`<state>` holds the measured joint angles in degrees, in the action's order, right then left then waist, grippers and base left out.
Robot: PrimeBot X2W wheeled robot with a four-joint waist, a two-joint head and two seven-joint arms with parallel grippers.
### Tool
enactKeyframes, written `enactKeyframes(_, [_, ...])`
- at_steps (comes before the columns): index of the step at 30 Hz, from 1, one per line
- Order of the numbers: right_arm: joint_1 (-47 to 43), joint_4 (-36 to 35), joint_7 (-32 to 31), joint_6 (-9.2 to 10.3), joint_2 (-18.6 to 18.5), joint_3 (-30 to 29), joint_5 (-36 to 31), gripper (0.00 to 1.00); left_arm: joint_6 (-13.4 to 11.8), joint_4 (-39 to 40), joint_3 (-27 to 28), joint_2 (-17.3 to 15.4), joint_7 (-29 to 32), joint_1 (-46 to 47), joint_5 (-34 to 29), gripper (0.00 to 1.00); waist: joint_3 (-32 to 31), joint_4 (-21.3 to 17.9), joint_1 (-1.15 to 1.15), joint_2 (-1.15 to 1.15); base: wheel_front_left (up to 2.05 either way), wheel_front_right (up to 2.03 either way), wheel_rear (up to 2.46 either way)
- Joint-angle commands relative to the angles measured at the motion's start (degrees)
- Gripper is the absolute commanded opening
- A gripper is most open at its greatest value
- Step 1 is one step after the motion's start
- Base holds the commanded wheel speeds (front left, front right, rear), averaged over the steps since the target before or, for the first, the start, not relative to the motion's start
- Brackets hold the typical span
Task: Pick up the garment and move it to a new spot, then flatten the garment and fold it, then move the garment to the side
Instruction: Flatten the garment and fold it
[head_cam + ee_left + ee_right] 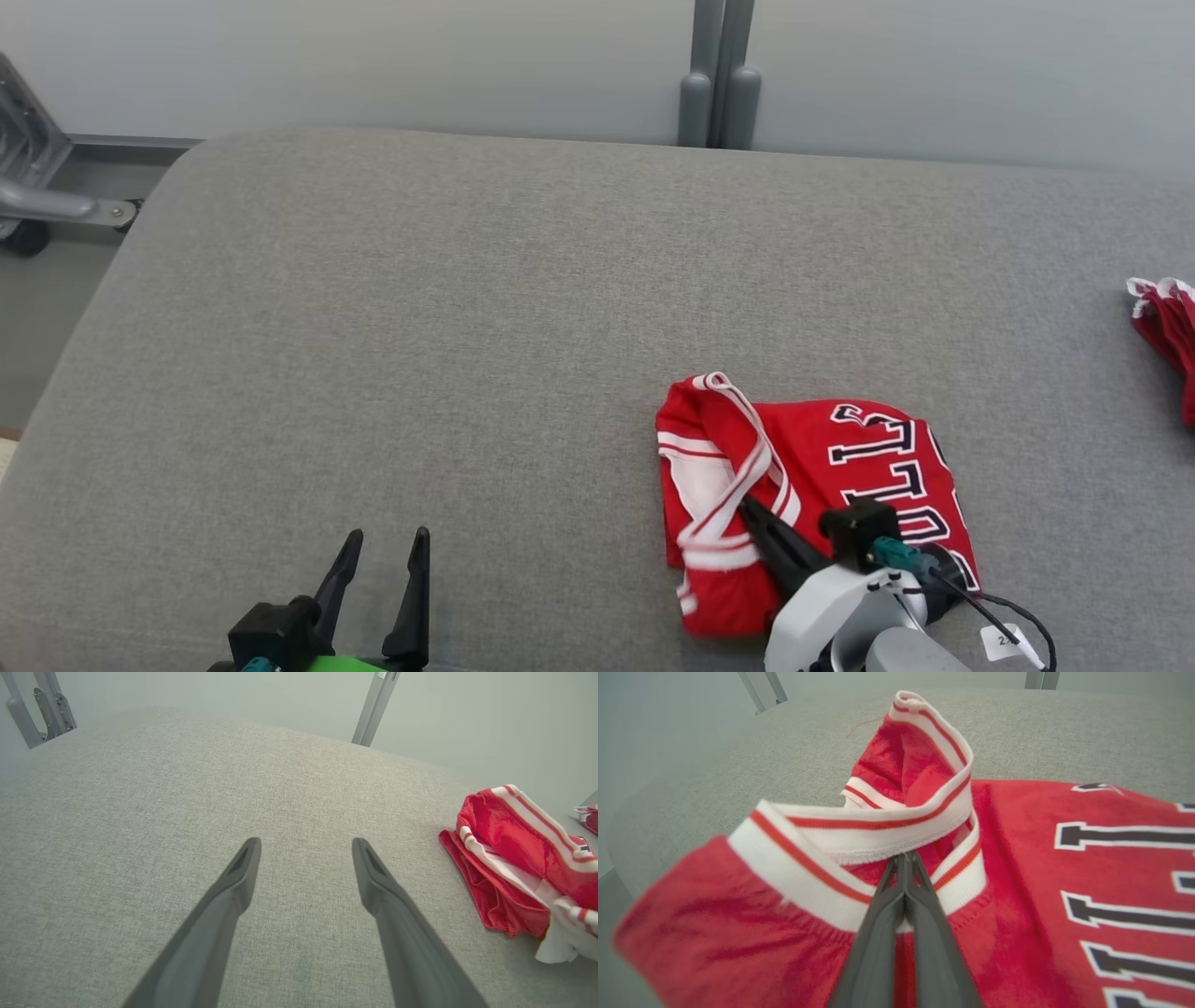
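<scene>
grey cushion holds the red shirt at the near right, with the right gripper pinched shut on its white trim and the left gripper wide open at near left.

red white-trimmed garment, grey cushion

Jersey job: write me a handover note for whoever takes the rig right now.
Left gripper: open, over bare pad, apart from the jersey.
Right gripper: shut, tips at the jersey's striped trim; whether it pinches cloth is unclear.
Jersey: bunched on the grey pad, front right. Another red garment lies at the far right edge.
Done: nothing shows for sure; the jersey is not flat.
To do: flatten, fold, move aside.
</scene>
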<state>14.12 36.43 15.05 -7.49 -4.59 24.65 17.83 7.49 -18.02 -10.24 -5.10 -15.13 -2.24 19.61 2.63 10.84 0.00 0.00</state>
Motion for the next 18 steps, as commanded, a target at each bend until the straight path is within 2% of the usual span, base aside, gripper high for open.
enactKeyframes(1, [1.0, 1.0, 0.1, 0.01, 0.1, 1.8, 1.1, 0.00, 0.0, -0.2, 0.1, 0.2, 0.0, -1.0, 0.2, 1.00, -1.6, 2.8, 0.00, 0.00, 0.00, 0.00, 0.00])
enactKeyframes(6, [3.3, 3.8, 0.1, 0.01, 0.8, 6.7, 3.1, 0.00, 0.0, -0.3, 0.7, 0.5, 0.0, -1.6, 0.4, 1.00, -2.1, 4.7, 0.00, 0.00, 0.00, 0.00, 0.00])
enactKeyframes(12, [4.7, 3.3, 0.1, 0.01, 0.0, 10.5, 5.4, 0.00, 0.0, -0.2, 1.8, 0.9, 0.0, -2.4, 0.4, 1.00, -2.6, 5.2, 0.00, 0.00, 0.00, 0.00, 0.00])
enactKeyframes(17, [4.6, -2.4, 0.1, 0.01, -3.4, 11.5, 7.3, 0.00, 0.0, 0.5, 2.9, 1.4, 0.0, -3.2, 0.3, 1.00, -3.1, 3.9, 0.00, 0.00, 0.00, 0.00, 0.00])
enactKeyframes(18, [4.1, -4.2, 0.1, 0.01, -4.2, 11.1, 7.5, 0.06, 0.0, 0.7, 3.2, 1.5, 0.0, -3.4, 0.2, 1.00, -3.2, 3.4, 0.00, 0.00, 0.00, 0.00, 0.00])
